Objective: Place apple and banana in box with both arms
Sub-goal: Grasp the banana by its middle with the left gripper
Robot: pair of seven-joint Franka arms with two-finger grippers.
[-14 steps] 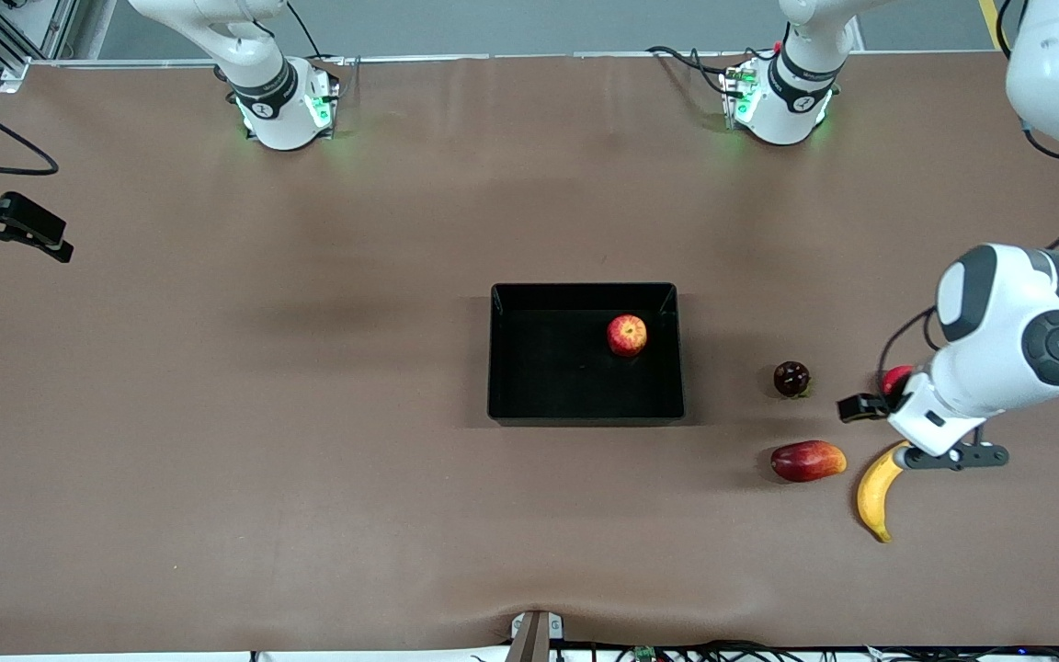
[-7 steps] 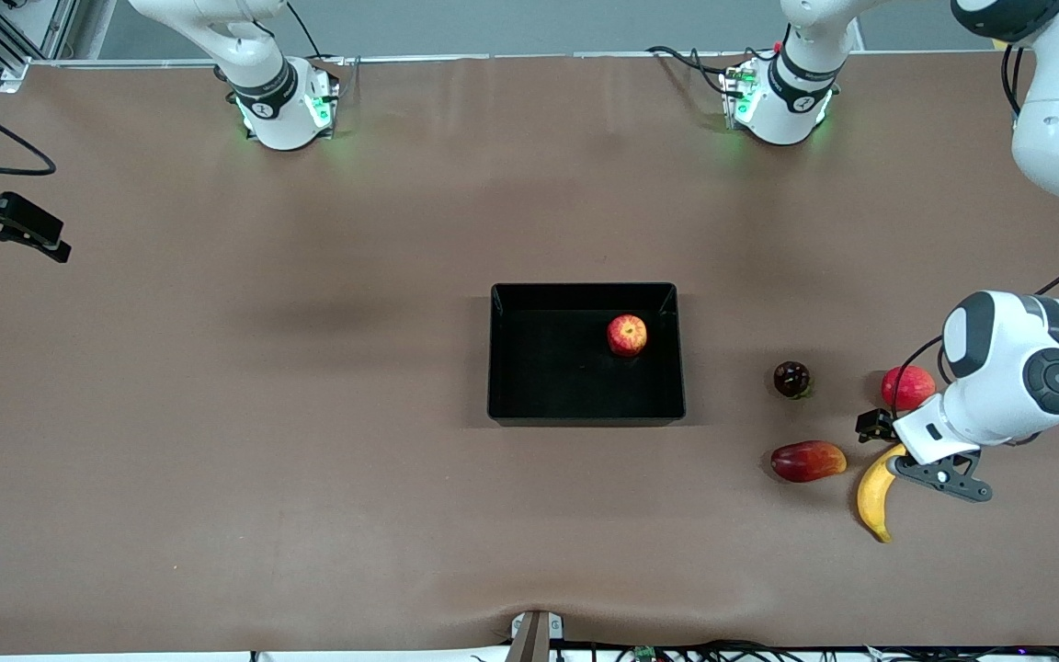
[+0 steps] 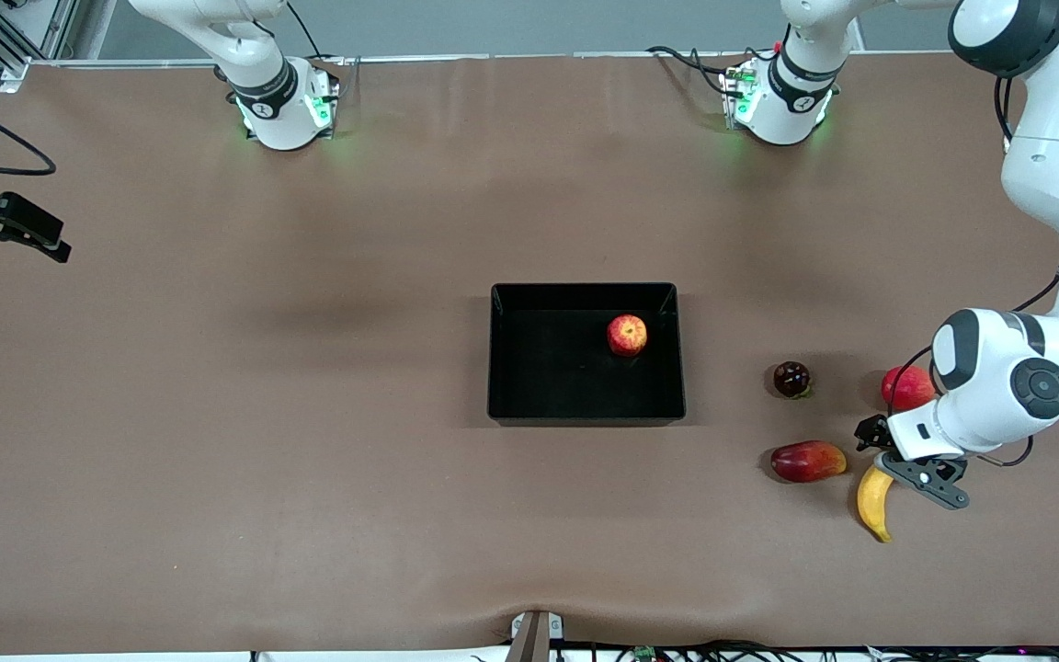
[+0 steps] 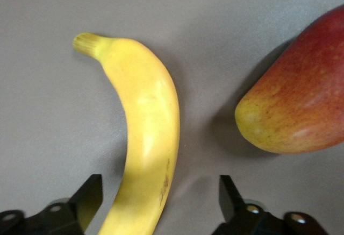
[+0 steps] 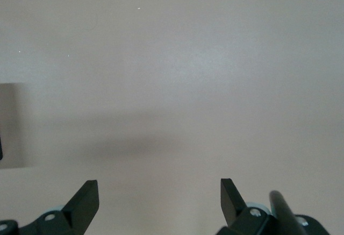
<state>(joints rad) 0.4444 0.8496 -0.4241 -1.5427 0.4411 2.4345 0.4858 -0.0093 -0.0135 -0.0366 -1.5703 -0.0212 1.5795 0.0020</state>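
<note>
The apple lies in the black box, in the corner toward the left arm's end. The banana lies on the table near the left arm's end, nearer to the front camera than the box. My left gripper is open and low over the banana's upper end. In the left wrist view the banana runs between the spread fingers of the left gripper, which do not touch it. My right gripper waits open and empty at the right arm's end of the table; the right wrist view shows it over bare table.
An elongated red-yellow fruit lies close beside the banana, also in the left wrist view. A dark red round fruit and a pinkish-red round fruit lie between the box and the left arm's end.
My left gripper has come down toward the banana and shifted along it toward the front camera, uncovering the pinkish-red fruit. The right arm, box and fruits have not moved.
</note>
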